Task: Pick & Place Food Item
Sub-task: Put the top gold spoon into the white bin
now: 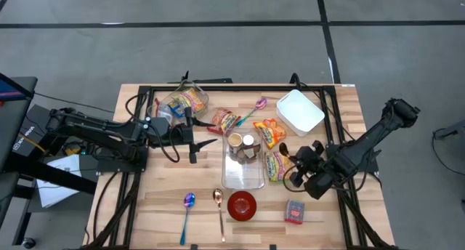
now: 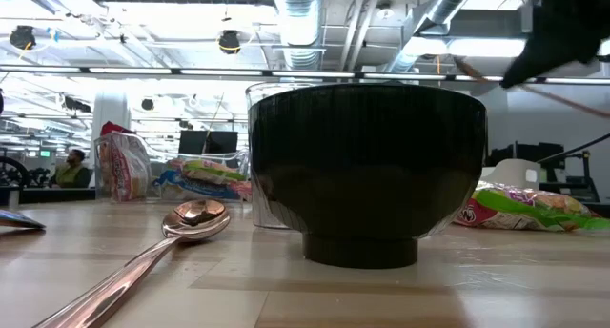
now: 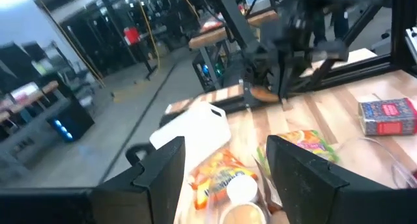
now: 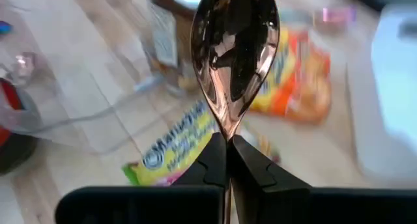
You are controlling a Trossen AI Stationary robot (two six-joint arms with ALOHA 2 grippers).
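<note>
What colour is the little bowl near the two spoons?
Red inside, dark outside; the bowl shows its red best in the high view.

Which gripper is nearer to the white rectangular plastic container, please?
Right. The right gripper, shut on a copper spoon, sits just below the container; the left gripper is across the table.

"maruchan" only partly legible on yellow-green noodle packet (image 4: 171,151), no other text readable

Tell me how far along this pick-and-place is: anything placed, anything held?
Done: the clear tray already holds a few small cups. In hand: the right pincer is shut on a copper spoon, not food; the left pincer hangs open and empty. Left: three noodle packets lie loose on the table.
</note>
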